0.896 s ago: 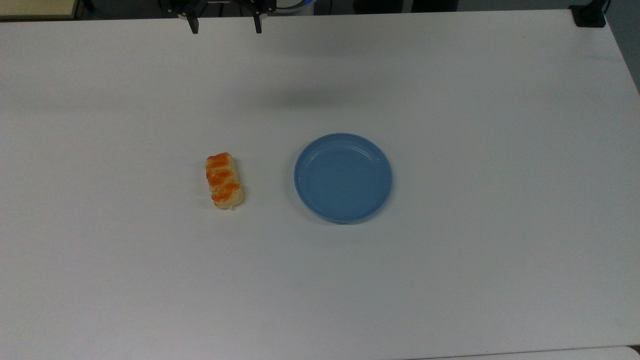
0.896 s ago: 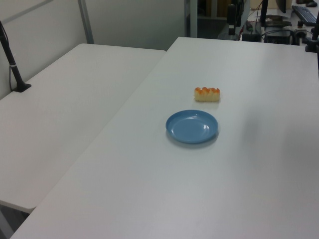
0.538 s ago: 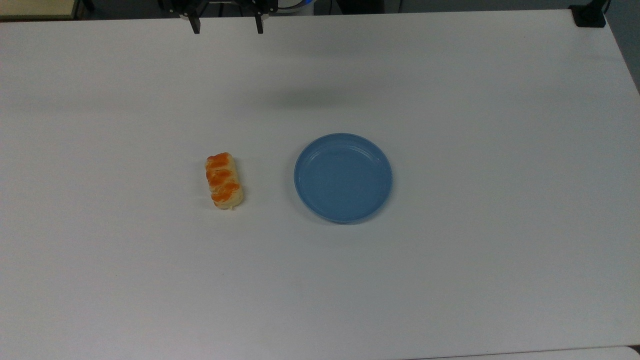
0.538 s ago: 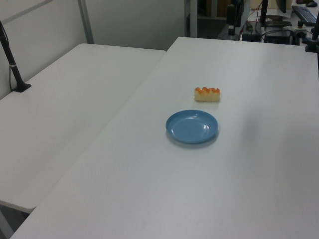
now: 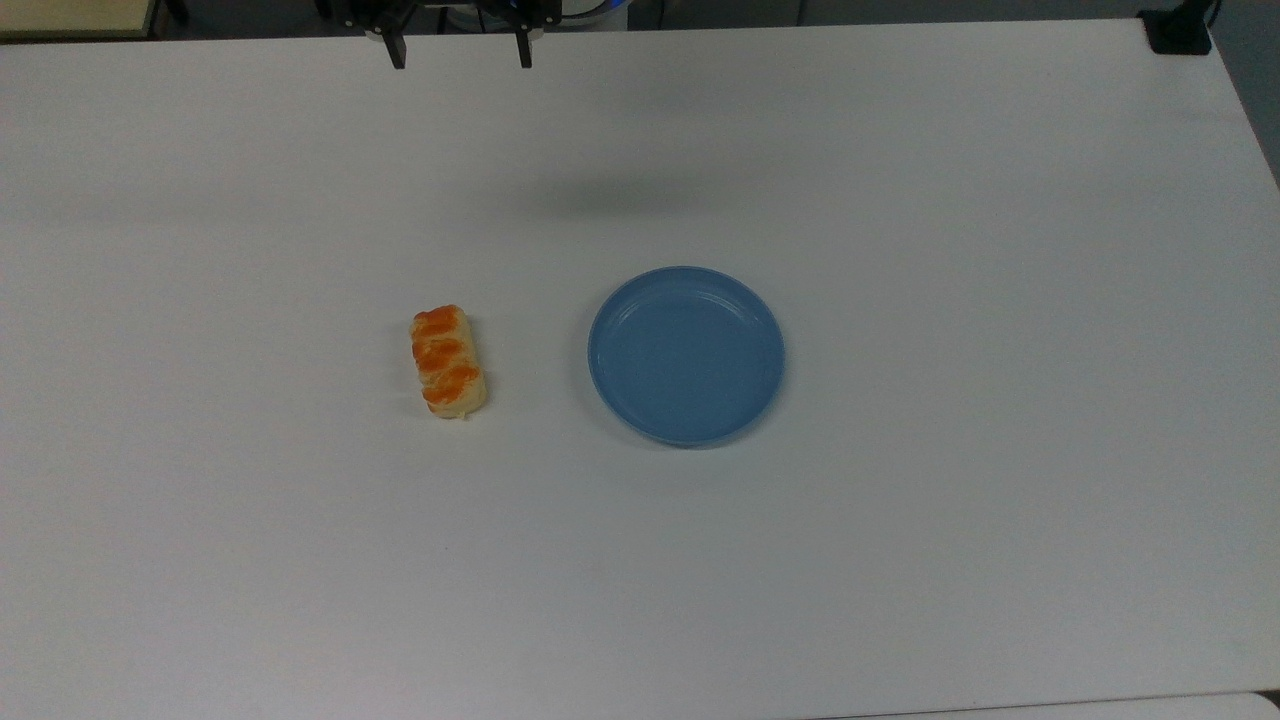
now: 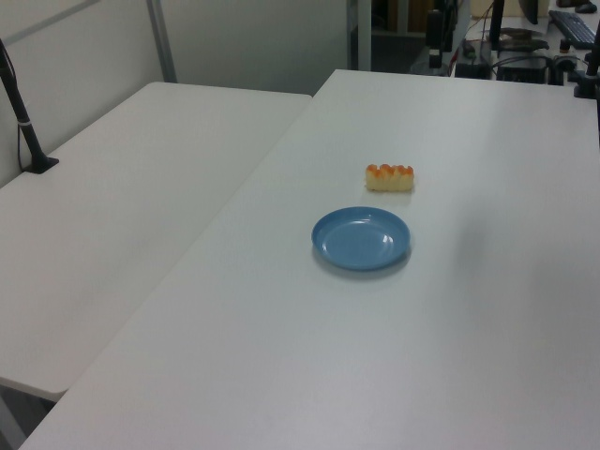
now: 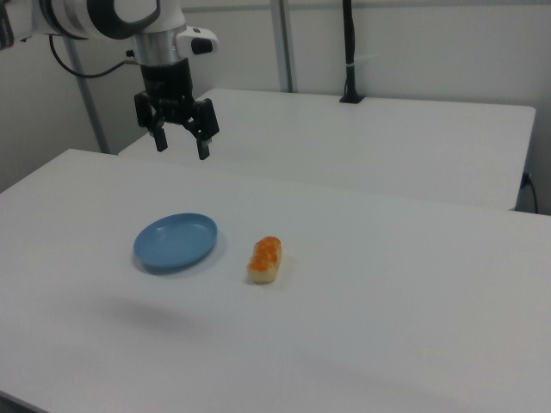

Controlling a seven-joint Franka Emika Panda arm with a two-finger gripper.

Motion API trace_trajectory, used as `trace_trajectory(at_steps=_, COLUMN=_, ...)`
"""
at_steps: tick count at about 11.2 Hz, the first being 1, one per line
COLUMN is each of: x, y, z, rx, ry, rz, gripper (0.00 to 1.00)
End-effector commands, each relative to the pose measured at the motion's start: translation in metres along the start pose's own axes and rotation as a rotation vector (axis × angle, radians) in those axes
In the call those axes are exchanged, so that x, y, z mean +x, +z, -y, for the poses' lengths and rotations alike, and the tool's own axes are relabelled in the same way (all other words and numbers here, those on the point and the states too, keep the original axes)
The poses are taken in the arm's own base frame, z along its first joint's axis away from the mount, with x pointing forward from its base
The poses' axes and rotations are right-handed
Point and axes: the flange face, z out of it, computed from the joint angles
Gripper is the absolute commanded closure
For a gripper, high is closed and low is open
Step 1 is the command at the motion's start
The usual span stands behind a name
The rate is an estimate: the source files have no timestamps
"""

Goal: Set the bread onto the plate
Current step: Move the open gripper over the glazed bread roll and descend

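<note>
**Fingers almost still; nothing grasped yet**

Nearest in the right view, the table (image 7: 413,327) is seen bare along its front. Further in, the bread (image 7: 265,259) is found lying flat on the table, below the fingers and off to the right view's right of them. In the top view the bread (image 5: 448,361) lies lengthwise toward the fingers, a little to the top view's left of the gap between them, and well apart from them. The plate (image 5: 686,354) is seen just beside the bread, not touching it, on the top view's right; it holds nothing. In the left view the bread (image 6: 389,176) sits just beyond the plate (image 6: 361,238).

Farthest back, the gripper (image 7: 181,134) is held high above the table, pointing down, its fingers (image 7: 206,146) spread wide and holding nothing. In the top view the gripper (image 5: 461,48) is caught at the upper edge.

Since a second ago, little has changed: the fingertips have shifted slightly in the top view, toward its right and a touch lower, while bread and plate have not moved. The task is judged to be at its opening, with the approach barely begun. A descent over the bread, with the fingers set across its short width, would be called for next; the plate's closeness means only a short carry afterwards.
</note>
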Motion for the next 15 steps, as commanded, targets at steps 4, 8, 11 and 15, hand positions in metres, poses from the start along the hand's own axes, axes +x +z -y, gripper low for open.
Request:
trace_trajectory(at_steps=4, x=0.025, y=0.026, z=-0.019, rx=-0.02, ry=0.017, rz=-0.061, gripper=0.0)
trace_trajectory(at_steps=8, x=0.066, y=0.083, z=-0.045, rx=-0.051, ry=-0.024, rz=-0.094, gripper=0.0)
trace_trajectory(at_steps=11, x=0.09, y=0.137, z=-0.065, rx=-0.091, ry=-0.078, rz=-0.079, gripper=0.0)
trace_trajectory(at_steps=15, x=0.101, y=0.221, z=-0.051, rx=-0.132, ry=-0.166, rz=-0.043, gripper=0.0)
